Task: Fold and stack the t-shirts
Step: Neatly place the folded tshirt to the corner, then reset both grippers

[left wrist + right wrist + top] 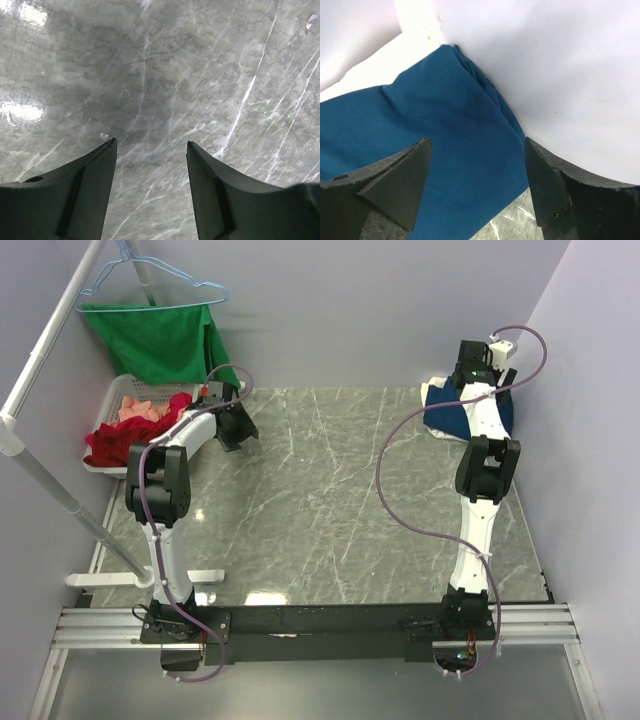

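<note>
Presently catalogued, top view as the clock face, arm bases at 6 o'clock.

Item 1: navy t-shirt (450,420). Lies crumpled in the table's (330,490) far right corner, about 1 o'clock, against the right wall. Print not visible.

Item 2: white t-shirt (433,393). A pale fold shows at the navy shirt's far left edge, touching it. Whether it lies under or beside cannot be told.

Item 3: right arm (485,465). Stretched out toward 1 o'clock, wrist over the navy shirt. Right jaws spread wide, nothing between them. In the wrist view blue cloth (445,145) fills the gap below. Contact with the cloth cannot be told.

Item 4: left arm (160,485). Bent toward 10 o'clock. Left jaws parted wide and empty, above bare marbled table top (175,75).

Item 5: white basket (108,410). On the table's far left corner at 10 o'clock, holding red cloth (110,445) and pink cloth (140,407).

Item 6: green cloth (160,340). Draped on a light blue hanger (190,285), at 11 o'clock behind the basket.
</note>
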Controlling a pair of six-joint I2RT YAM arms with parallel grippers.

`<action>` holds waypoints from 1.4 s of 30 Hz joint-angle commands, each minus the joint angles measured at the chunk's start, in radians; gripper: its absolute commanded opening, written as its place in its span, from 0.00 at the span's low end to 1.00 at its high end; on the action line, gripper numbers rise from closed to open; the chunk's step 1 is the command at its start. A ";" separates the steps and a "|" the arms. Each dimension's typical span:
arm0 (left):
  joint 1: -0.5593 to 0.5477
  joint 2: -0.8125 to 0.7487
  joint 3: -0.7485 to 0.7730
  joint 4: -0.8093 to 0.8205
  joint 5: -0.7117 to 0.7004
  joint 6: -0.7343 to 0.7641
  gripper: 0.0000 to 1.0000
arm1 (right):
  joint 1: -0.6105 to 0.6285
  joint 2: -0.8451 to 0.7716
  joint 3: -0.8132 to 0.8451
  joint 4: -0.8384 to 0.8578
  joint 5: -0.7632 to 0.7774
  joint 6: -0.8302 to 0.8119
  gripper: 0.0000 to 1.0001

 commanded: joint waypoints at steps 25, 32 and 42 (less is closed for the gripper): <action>-0.105 -0.313 -0.187 0.108 -0.106 0.196 1.00 | 0.318 -0.517 -0.544 -0.050 -0.321 0.162 0.80; -0.156 -0.463 -0.308 0.119 -0.136 0.215 0.99 | 0.455 -0.629 -0.739 -0.088 -0.324 0.258 0.79; -0.193 -0.626 -0.485 0.160 -0.130 0.216 0.99 | 0.630 -0.807 -0.977 -0.062 -0.412 0.334 0.78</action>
